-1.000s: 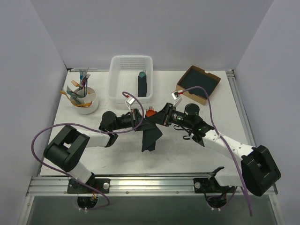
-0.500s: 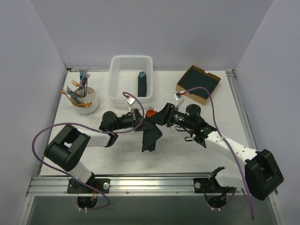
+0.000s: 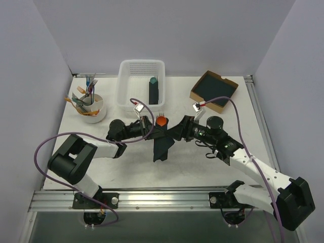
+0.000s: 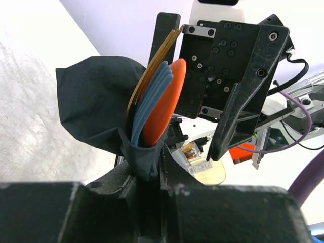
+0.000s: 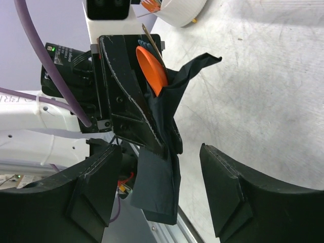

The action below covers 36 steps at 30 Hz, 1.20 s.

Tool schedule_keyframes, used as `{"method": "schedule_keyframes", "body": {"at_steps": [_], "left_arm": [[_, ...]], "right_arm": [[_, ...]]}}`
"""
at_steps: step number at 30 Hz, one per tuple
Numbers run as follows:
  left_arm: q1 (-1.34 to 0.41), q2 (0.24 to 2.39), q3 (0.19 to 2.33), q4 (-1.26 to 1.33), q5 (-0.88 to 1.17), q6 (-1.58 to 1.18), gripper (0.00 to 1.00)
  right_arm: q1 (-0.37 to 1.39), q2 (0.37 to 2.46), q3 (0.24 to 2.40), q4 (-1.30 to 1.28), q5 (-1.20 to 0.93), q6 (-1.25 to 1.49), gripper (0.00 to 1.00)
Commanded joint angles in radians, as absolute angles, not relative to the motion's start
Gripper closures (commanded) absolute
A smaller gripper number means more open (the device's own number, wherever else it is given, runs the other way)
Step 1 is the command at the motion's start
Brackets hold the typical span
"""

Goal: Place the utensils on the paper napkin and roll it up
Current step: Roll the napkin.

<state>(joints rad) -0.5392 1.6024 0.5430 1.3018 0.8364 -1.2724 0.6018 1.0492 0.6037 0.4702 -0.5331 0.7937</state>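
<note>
The paper napkin (image 3: pixel 161 144) is a dark bundle hanging from my left gripper (image 3: pixel 150 129) above the table's middle. Its loose end droops toward the near edge. The utensils (image 3: pixel 161 121) poke out of the top as an orange tip. In the left wrist view my left gripper (image 4: pixel 152 167) is shut on the napkin (image 4: pixel 96 101), with an orange spoon bowl (image 4: pixel 161 101) standing out of the fold. My right gripper (image 3: pixel 177 130) is open just right of the bundle. In its wrist view its jaws (image 5: pixel 159 162) stand wide apart on either side of the hanging napkin (image 5: pixel 162 182) without touching it.
A white basket (image 3: pixel 124 76) at the back holds a dark roll with a teal tip (image 3: pixel 153 90). A cardboard box (image 3: pixel 223 106) of dark sheets sits back right. A white cup (image 3: pixel 96 114) of mixed cutlery stands back left.
My right gripper has opened, let go of the napkin and drawn back to the right. My left gripper keeps its hold on the bundle and has barely moved.
</note>
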Motion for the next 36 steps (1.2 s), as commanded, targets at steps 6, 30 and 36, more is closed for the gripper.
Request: {"method": "schedule_keyframes", "body": {"at_steps": [6,30,36], "left_arm": [[-0.522,1.624,0.597,1.534,0.822,-1.267,0.95],[-0.505,1.655,0.603,1.563,0.861,-1.31,0.95],[-0.505,1.651,0.591,1.572,0.854,-1.309,0.94]], "right_arm": [[0.6,1.032,0.621,0.377,-0.546,0.721,0.58],[0.589,1.065,0.715,0.196,-0.497,0.597,1.0],[0.581,1.078,0.703,0.199,-0.476,0.595,0.93]]}}
